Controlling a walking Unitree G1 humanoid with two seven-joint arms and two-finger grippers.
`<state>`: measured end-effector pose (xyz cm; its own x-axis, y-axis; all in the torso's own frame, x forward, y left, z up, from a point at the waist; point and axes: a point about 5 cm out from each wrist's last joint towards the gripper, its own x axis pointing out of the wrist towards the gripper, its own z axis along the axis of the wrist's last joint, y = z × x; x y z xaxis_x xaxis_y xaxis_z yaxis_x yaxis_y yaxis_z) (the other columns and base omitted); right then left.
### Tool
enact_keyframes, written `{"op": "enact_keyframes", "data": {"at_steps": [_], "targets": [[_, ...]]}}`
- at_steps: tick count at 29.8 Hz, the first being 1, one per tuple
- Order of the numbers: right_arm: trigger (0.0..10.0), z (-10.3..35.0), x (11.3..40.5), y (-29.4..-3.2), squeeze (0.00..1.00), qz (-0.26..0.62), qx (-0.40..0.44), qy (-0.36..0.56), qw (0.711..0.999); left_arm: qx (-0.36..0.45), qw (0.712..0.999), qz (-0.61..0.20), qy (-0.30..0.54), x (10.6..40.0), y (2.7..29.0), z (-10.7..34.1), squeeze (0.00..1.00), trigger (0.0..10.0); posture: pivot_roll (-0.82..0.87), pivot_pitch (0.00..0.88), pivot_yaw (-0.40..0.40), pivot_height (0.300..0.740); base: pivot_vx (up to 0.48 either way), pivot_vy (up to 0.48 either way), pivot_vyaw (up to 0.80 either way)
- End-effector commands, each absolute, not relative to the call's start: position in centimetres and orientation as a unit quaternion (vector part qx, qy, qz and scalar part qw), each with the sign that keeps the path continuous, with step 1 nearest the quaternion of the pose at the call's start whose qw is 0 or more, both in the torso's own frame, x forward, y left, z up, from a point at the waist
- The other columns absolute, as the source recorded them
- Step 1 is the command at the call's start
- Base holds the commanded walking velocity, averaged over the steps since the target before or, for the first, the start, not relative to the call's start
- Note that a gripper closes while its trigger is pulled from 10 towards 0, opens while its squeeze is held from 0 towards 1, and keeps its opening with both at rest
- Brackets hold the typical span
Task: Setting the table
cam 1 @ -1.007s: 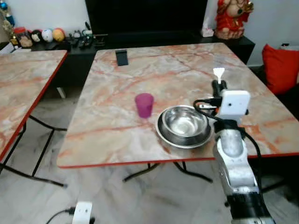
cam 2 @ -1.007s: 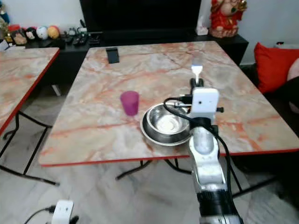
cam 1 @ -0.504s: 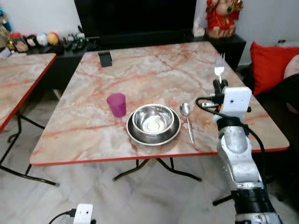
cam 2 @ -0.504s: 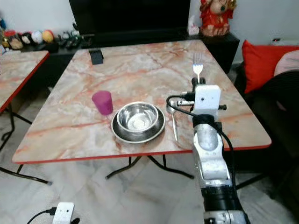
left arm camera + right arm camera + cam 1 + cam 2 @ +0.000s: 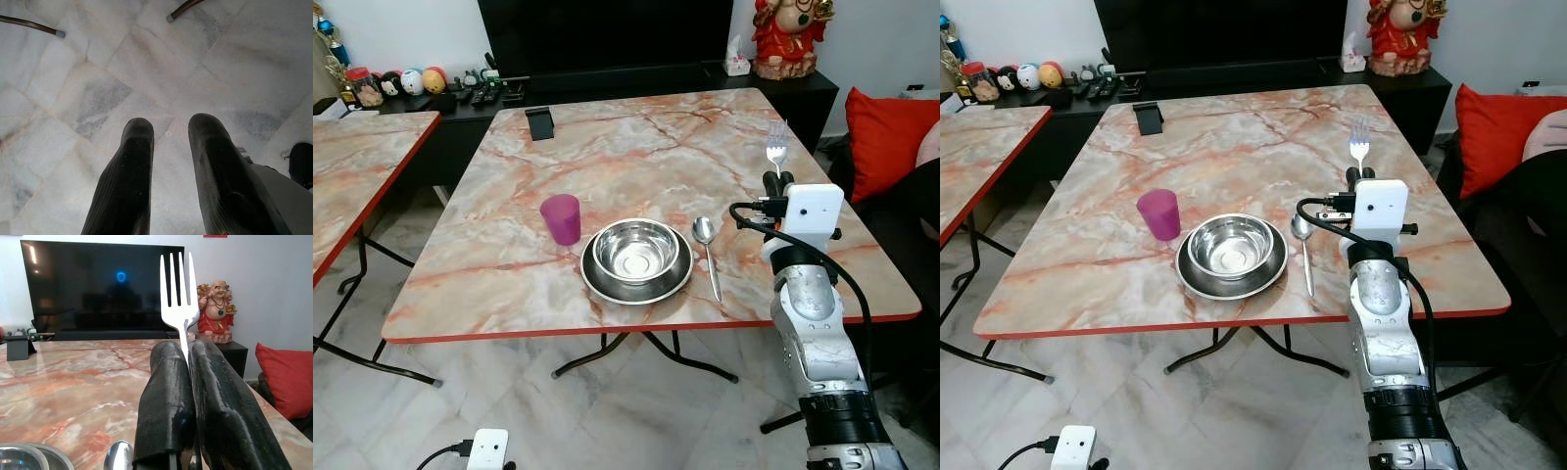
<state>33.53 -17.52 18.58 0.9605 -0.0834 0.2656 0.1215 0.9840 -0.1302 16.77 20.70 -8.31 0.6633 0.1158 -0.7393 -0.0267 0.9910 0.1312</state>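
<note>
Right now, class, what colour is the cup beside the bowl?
The cup is purple, clearest in the left eye view.

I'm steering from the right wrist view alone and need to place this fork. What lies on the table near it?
Observer: A spoon lies just right of a steel bowl, which sits in a plate.
Operator: Anything on the bowl's other side?
Observer: A purple cup stands upright at the plate's left, close beside it.
Operator: Where is my right gripper relative to the spoon?
Observer: The right gripper holds the fork upright, tines up, above the table to the spoon's right.
Operator: And the left gripper?
Observer: The left gripper hangs over the floor, jaws apart.
</note>
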Motion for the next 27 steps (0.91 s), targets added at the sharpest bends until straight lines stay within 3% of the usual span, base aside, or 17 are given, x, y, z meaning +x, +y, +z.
{"op": "enact_keyframes", "data": {"at_steps": [1,18,27], "targets": [[10.0,18.67,33.68,-17.31,0.00,-0.049,-0.067,-0.126,0.988,0.057,0.909,0.043,0.410,16.71,21.25,-8.26,0.00,10.0,-0.10,0.000,0.078,0.740,0.244,0.000,0.00],[10.0,18.61,33.77,-17.12,0.00,-0.046,-0.067,-0.121,0.989,0.059,0.909,0.042,0.411,16.74,21.14,-8.27,0.00,10.0,-0.10,0.000,0.077,0.740,0.274,0.000,0.00],[10.0,18.69,33.77,-17.44,0.00,-0.048,-0.073,-0.119,0.989,0.064,0.907,0.043,0.413,16.72,21.10,-8.31,0.00,10.0,-0.10,0.000,0.073,0.740,0.000,0.000,0.00]]}}
